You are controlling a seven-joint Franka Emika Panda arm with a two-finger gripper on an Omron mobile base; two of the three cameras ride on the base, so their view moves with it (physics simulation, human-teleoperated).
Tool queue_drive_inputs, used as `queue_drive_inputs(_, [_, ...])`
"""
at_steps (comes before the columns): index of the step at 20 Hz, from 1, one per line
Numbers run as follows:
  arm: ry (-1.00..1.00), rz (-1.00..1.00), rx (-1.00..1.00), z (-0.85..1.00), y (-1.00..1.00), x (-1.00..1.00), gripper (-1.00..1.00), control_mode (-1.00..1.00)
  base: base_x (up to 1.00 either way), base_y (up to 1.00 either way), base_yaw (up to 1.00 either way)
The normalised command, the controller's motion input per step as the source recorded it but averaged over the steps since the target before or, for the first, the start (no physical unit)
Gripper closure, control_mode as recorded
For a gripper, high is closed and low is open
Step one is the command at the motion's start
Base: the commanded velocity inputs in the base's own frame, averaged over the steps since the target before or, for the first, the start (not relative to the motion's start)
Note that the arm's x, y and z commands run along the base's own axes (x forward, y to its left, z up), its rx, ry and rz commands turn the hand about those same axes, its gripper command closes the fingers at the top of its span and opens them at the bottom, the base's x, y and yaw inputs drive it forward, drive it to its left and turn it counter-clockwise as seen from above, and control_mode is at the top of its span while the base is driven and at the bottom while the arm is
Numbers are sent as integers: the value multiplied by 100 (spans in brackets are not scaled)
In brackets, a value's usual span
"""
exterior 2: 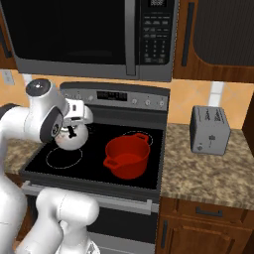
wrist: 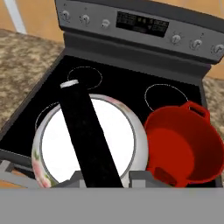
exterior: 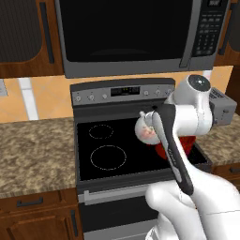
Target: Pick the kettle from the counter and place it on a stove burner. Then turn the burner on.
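Note:
The small white kettle (exterior: 146, 130) (exterior 2: 71, 140) (wrist: 118, 135) with reddish floral marks hangs above the black cooktop, close to the left of the red pot. My gripper (exterior 2: 74, 130) (wrist: 107, 177) is shut on the kettle's black arched handle (wrist: 85, 131), which runs straight up the hand view. The large white-outlined stove burner (exterior: 108, 157) (exterior 2: 64, 158) lies at the front left of the cooktop. In the hand view the kettle covers most of it. The granite counter (exterior: 33, 145) (exterior 2: 208, 173) flanks the stove on both sides. My forearm hides the gripper in the left base view.
A red pot (exterior: 185, 143) (exterior 2: 127, 156) (wrist: 183, 148) stands on the cooktop's right side, with a clear gap between it and the kettle. The control knobs (wrist: 85, 19) line the stove's back panel. A grey toaster (exterior 2: 210, 129) sits on the right counter. A microwave (exterior: 131, 33) hangs overhead.

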Motion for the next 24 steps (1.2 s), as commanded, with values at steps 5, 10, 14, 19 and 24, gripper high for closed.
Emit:
queue_drive_inputs(5, [35,-3,-5,-48,91,38,100,-100,0,0,0])
queue_drive_inputs(10, [10,0,3,-53,70,43,100,-100,0,0,0])
queue_drive_inputs(14, [0,-3,0,-39,100,59,100,-100,0,0,0])
queue_drive_inputs(19, [0,-1,-4,-59,54,55,100,-100,0,0,0])
queue_drive_inputs(24, [0,0,-8,-52,-6,38,100,-100,0,0,0])
